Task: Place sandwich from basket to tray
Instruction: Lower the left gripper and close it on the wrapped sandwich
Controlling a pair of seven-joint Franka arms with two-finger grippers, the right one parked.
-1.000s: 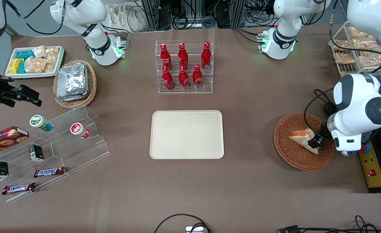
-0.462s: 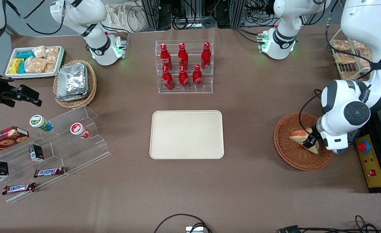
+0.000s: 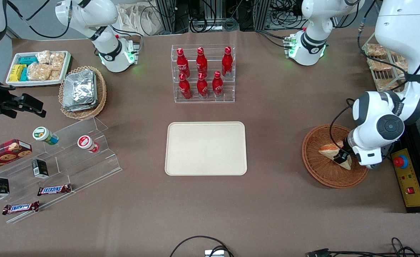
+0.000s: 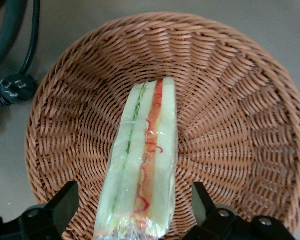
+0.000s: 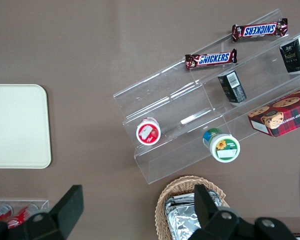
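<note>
Table (image 3: 285, 200): brown surface carrying all items.

Tray (image 3: 206, 148): cream, rectangular, well apart from our fingers toward the parked arm's end; we judge it the destination.

Basket (image 4: 230, 100): reddish-brown wicker, directly beneath our fingers.

Sandwich (image 4: 142, 165): wrapped wedge lying in the basket, its filling edge up, sitting below our fingers.

Gripper (image 4: 135, 212): our fingers (image 4: 65, 202) stand apart, still above the sandwich, not yet clamped; we judge this placement readies a squeeze across the bread faces.
</note>
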